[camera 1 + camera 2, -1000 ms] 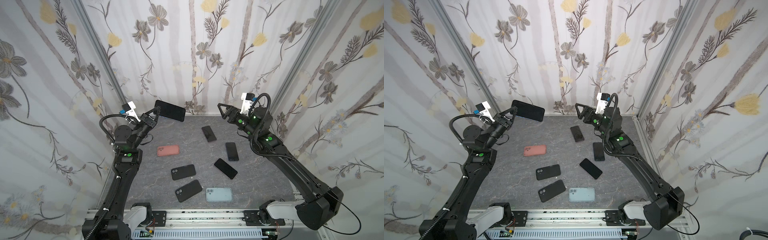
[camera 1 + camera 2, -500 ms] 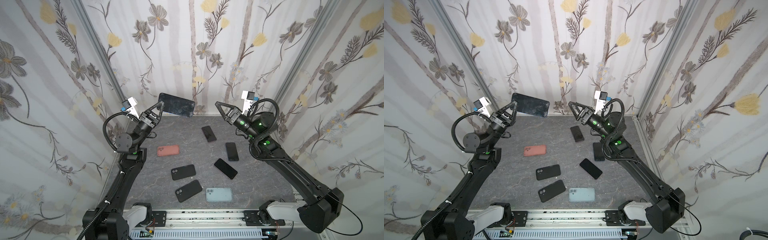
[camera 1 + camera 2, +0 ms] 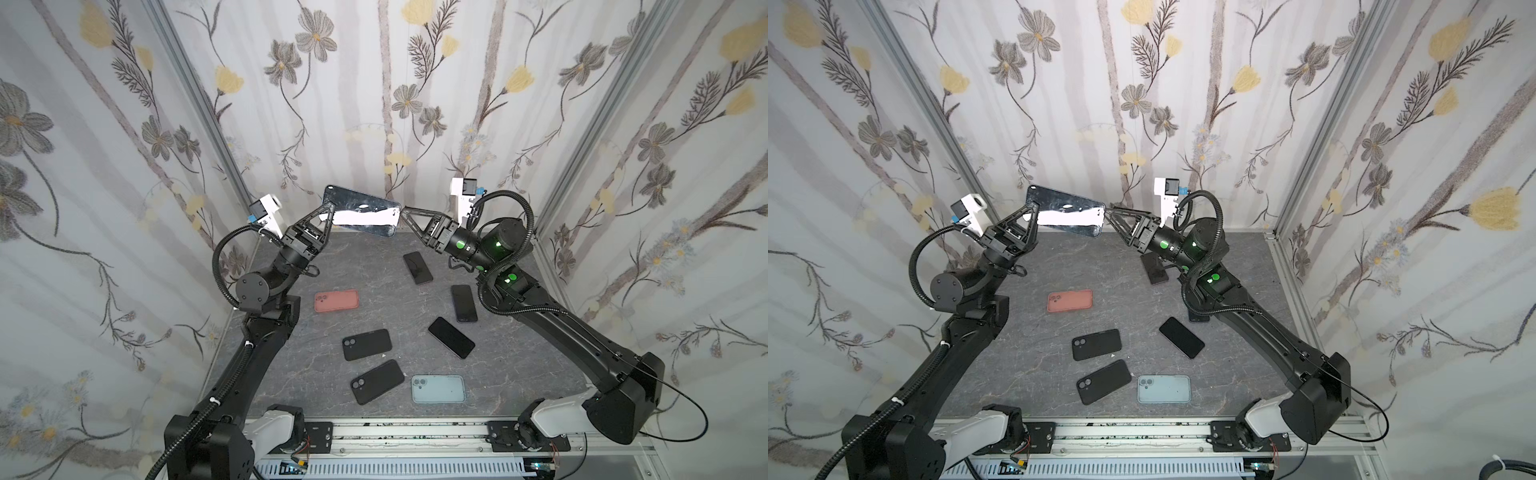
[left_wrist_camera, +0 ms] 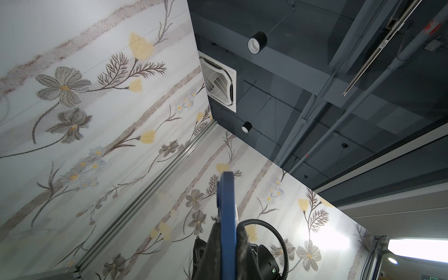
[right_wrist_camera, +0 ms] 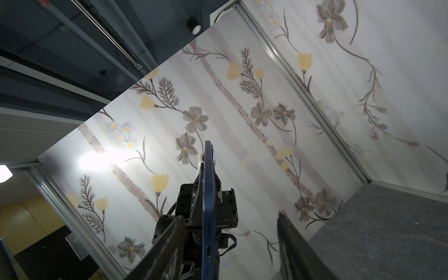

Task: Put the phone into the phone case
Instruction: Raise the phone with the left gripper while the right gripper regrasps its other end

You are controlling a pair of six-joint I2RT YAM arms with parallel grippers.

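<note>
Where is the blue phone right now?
In both top views the blue phone is in the air near the back wall, mid-scene: the left end effector clamps one end, the open jaws of the right end effector straddle the other.

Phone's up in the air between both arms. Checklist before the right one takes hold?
1. Left gripper shut on the phone: ok.
2. Phone clear of the table: ok, held aloft near the back wall.
3. Phone's free end inside the right gripper: ok, seen in the right wrist view.
4. Right gripper closed on it: not ok; jaws open, one finger stands apart from the phone.
5. Matching case: cannot tell; pink case, light blue case and black cases lie on the table.
</note>
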